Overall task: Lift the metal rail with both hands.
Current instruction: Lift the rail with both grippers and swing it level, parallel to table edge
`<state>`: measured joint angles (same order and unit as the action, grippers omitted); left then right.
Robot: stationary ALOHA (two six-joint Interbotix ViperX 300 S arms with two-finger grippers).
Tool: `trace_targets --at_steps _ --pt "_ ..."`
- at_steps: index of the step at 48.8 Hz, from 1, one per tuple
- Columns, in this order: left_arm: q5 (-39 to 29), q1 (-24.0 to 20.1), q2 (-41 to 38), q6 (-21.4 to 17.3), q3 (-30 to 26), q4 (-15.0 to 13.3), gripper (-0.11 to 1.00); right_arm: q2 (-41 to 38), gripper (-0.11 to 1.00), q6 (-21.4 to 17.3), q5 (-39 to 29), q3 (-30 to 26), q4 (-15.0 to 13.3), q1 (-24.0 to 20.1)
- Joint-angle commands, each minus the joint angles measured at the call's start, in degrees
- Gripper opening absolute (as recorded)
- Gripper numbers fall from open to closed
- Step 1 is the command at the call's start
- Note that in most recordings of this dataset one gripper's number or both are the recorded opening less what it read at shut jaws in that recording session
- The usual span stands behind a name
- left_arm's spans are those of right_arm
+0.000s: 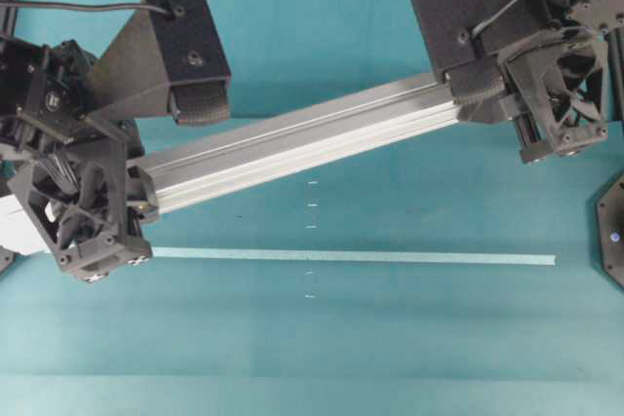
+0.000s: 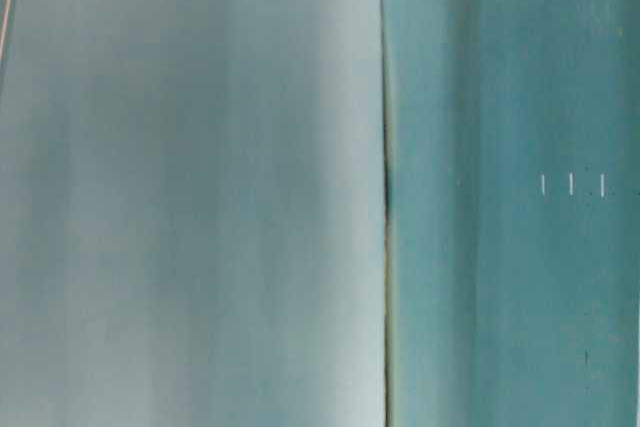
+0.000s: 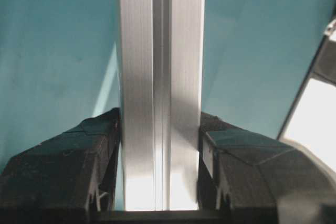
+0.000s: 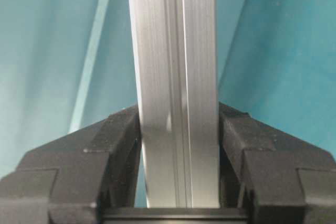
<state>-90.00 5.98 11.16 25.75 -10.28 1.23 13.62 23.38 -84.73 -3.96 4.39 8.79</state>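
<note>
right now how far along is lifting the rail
Done: the left pincer and right pincer are each clamped on the metal rail. In hand: it appears raised off the table, above the tape strip. Left: likely just holding it up.

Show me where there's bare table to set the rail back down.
Free: the teal table from the pale tape strip to the near edge, and the band between strip and metal rail, bare but for small white tick marks. Crowded: left gripper and right gripper at the rail's ends.
</note>
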Motion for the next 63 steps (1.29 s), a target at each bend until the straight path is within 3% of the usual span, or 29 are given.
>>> trace_targets --at_steps 1,10,20,32,46,63 --pt "-0.09 -1.76 0.62 -1.14 -1.67 0.44 0.33 1.76 0.4 -4.22 -0.18 -0.53 0.44 -1.58" --pt "-1.41 -6.5 0.7 -7.91 -1.76 0.44 0.33 3.25 0.4 -14.24 -3.96 0.0 0.62 -4.22" --pt "-3.25 -9.67 0.79 -12.83 -2.11 0.44 0.33 4.04 0.4 -20.83 -4.83 -2.46 0.88 -5.36" --pt "-2.72 -11.6 0.53 -16.96 -2.37 0.53 0.33 3.78 0.38 -24.35 -6.06 -3.08 0.88 -5.27" --pt "-2.81 -12.22 0.62 -17.58 -2.46 0.53 0.33 3.69 0.38 -27.6 -6.94 -1.49 0.53 -5.36" --pt "-2.81 -12.39 0.7 -17.49 -2.46 0.53 0.33 3.6 0.38 -27.6 -6.94 -0.53 0.26 -4.83"
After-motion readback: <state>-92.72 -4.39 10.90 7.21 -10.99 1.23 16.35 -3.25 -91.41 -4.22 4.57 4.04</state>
